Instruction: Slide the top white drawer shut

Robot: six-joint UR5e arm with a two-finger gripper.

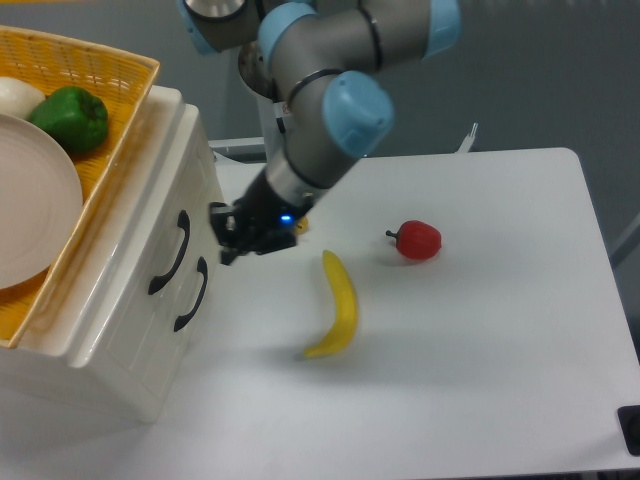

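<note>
The top white drawer point(150, 240) sits flush with the front of the white cabinet point(120, 350), its black curved handle point(170, 254) just above the lower drawer's handle point(192, 294). My gripper point(224, 238) hovers a short way to the right of the drawer front, fingers pointing at it and touching nothing. From this angle the dark fingers merge, so their gap is unreadable.
A yellow wicker basket point(110, 70) on the cabinet holds a white plate point(30, 215) and a green pepper point(70, 117). A banana point(338, 305) and a red pepper point(417, 240) lie on the table; a small yellow object point(299, 224) peeks out behind my gripper.
</note>
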